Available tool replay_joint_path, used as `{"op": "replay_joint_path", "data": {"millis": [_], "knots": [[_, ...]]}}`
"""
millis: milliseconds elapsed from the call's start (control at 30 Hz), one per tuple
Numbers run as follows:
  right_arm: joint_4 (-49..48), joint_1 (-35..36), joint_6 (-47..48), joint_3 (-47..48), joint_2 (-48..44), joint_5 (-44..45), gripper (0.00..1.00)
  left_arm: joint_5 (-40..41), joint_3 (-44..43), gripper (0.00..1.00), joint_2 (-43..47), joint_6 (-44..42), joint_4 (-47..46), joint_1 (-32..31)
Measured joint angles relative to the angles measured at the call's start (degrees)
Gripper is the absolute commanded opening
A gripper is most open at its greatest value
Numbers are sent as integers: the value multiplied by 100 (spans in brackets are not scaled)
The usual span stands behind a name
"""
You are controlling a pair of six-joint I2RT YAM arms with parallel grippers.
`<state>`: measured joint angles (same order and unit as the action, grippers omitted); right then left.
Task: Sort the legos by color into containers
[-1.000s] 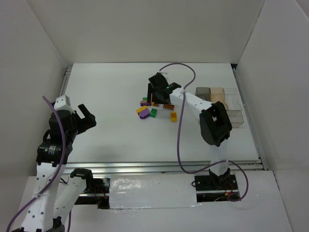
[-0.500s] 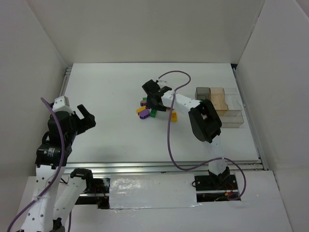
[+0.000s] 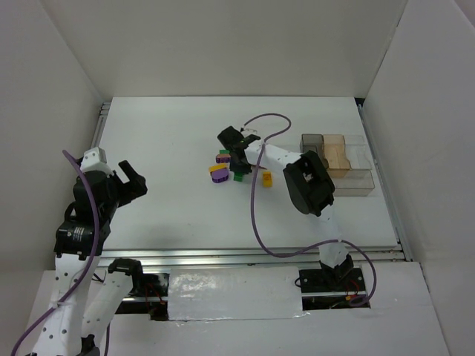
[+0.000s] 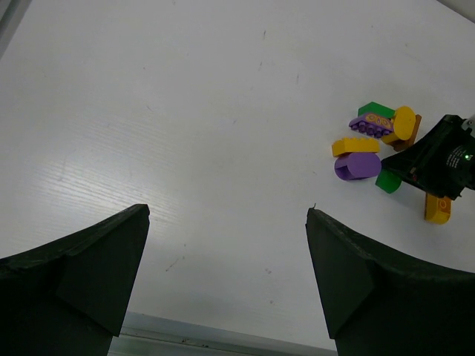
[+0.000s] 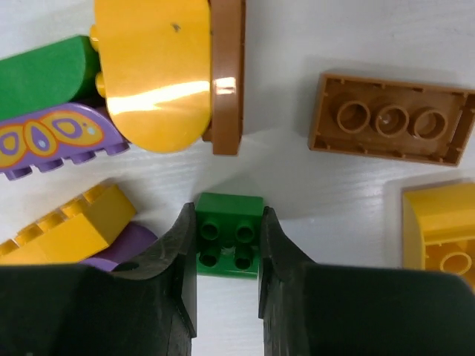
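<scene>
The legos lie in a loose pile (image 3: 223, 169) at mid-table. My right gripper (image 5: 227, 221) is down on the pile's right side, shut on a small green square lego (image 5: 228, 236) that rests on the table. Around it lie a yellow rounded lego (image 5: 154, 70) against a brown plate (image 5: 226, 74), a brown brick (image 5: 391, 119), a green rounded piece (image 5: 48, 74), a patterned purple piece (image 5: 52, 137) and a yellow brick (image 5: 67, 226). My left gripper (image 4: 228, 211) hangs open and empty over bare table, far left of the pile (image 4: 371, 144). The containers (image 3: 361, 183) stand at the right.
Another yellow lego (image 3: 266, 178) lies just right of the pile. The right arm's elbow (image 3: 308, 185) hangs between the pile and the compartment tray, with its purple cable looping over the table. White walls enclose the table on three sides.
The right gripper has moved down into the pile and closed its fingers on the green square lego. The left arm has not moved.
</scene>
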<state>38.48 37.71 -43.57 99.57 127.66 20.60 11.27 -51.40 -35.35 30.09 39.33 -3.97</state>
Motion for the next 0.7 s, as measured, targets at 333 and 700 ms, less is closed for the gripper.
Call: {"op": "replay_joint_path", "data": {"millis": [333, 700], "knots": [[-520, -74, 590, -1469, -1478, -621, 0, 0, 0, 99, 0, 0, 2, -15], [-1305, -2363, 2549, -1322, -2826, -813, 0, 4, 0, 100, 0, 0, 2, -52]]}}
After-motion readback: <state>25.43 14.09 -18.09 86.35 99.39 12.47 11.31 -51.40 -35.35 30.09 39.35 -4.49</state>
